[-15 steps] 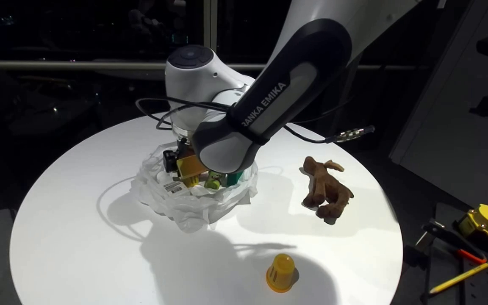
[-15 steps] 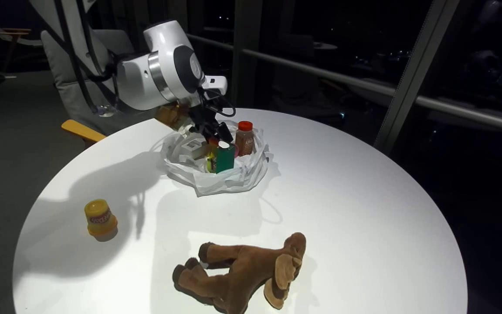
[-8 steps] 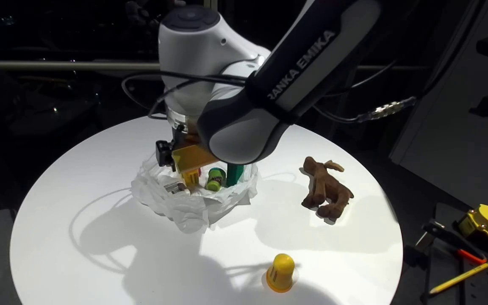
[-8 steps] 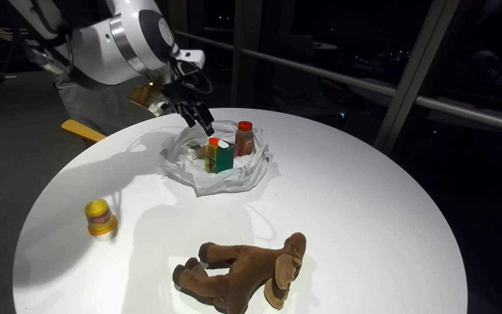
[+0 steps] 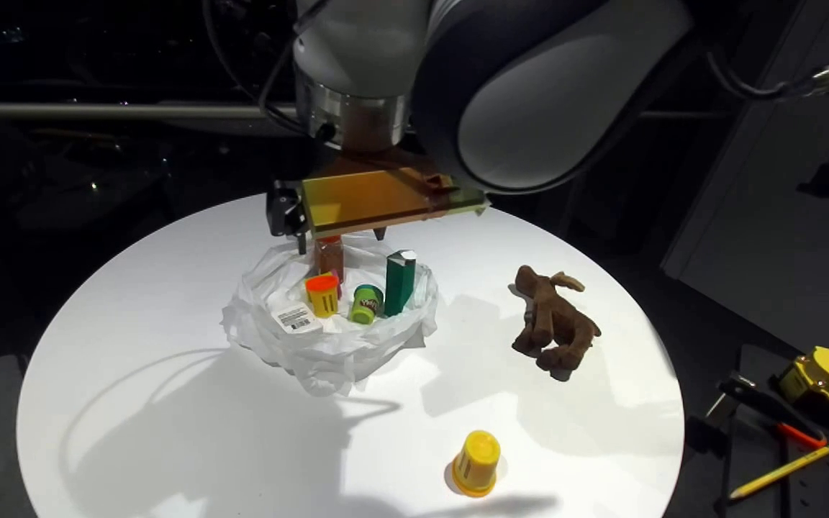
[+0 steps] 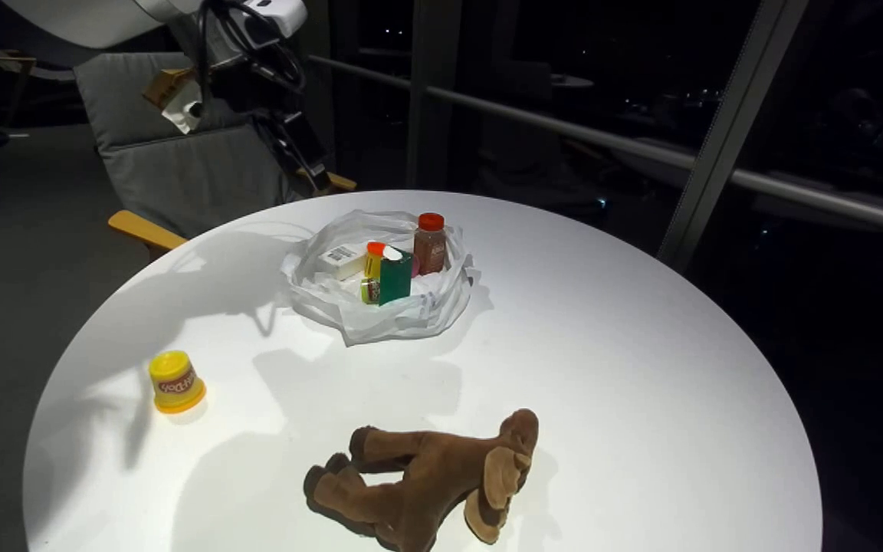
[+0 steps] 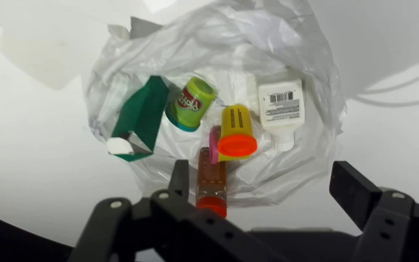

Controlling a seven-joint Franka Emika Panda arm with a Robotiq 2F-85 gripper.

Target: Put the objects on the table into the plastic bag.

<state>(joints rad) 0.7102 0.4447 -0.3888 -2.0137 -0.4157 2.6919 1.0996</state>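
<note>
A lounge-like room, office or home left unsettled, is being given away here by the grey cushioned chair (image 6: 181,169), the round white table (image 6: 633,360) and those dark, rail-crossed windows (image 6: 602,73)!

The end effector (image 5: 341,239), fingers (image 5: 302,244) apart, is positioned above the bag (image 5: 314,360) on the table (image 5: 134,288). The bag contains a red-capped bottle (image 5: 329,259), orange-lidded tub (image 5: 324,298), green tub (image 5: 366,305), green carton (image 5: 400,285) and white labelled item (image 5: 298,319). A plush animal (image 5: 557,325) lies, and a yellow cup (image 5: 478,460) stands, apart from the bag.
</note>
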